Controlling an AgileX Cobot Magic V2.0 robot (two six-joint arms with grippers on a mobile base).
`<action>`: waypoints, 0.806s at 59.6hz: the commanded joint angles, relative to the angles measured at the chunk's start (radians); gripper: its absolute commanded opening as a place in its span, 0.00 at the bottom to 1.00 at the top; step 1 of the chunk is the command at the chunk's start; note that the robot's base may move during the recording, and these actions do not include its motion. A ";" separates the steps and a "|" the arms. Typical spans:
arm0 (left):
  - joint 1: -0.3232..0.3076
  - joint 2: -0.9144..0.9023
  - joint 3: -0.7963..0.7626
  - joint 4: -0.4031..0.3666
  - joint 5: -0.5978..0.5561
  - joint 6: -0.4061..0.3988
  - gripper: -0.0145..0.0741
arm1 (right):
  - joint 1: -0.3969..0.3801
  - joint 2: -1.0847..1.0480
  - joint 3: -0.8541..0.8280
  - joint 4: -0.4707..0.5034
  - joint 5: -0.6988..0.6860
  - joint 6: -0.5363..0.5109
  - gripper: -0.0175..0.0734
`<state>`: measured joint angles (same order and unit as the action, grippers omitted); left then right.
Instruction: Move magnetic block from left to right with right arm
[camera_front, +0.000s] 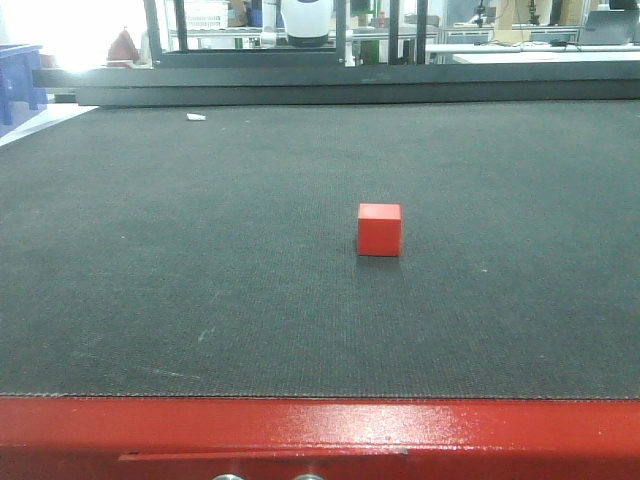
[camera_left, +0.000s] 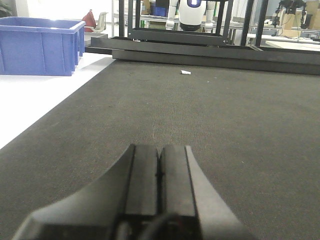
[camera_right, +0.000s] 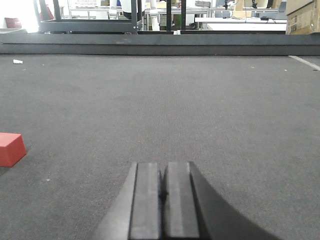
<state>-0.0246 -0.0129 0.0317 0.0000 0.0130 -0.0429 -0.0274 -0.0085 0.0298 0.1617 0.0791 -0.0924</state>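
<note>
The magnetic block (camera_front: 380, 229), a small plain red cube, rests on the dark mat a little right of centre in the front view. Its corner also shows at the left edge of the right wrist view as the magnetic block (camera_right: 10, 148). My right gripper (camera_right: 163, 165) is shut with nothing between its fingers, low over the mat, and the block lies to its left and slightly ahead. My left gripper (camera_left: 159, 147) is shut and empty too, also low over the mat. Neither arm appears in the front view.
The dark mat (camera_front: 200, 250) ends at a red table edge (camera_front: 320, 435) in front and a black rail (camera_front: 350, 90) at the back. A small white scrap (camera_front: 196, 117) lies far left. A blue bin (camera_left: 40, 45) stands beyond the mat's left side.
</note>
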 joint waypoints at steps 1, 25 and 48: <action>0.001 -0.014 0.008 0.000 -0.089 -0.004 0.03 | -0.005 -0.021 -0.005 -0.007 -0.091 -0.002 0.27; 0.001 -0.014 0.008 0.000 -0.089 -0.004 0.03 | -0.005 -0.021 -0.005 -0.007 -0.095 -0.002 0.27; 0.001 -0.014 0.008 0.000 -0.089 -0.004 0.03 | -0.005 -0.021 -0.013 -0.007 -0.136 -0.002 0.27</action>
<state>-0.0246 -0.0129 0.0317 0.0000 0.0130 -0.0429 -0.0274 -0.0085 0.0298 0.1617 0.0651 -0.0924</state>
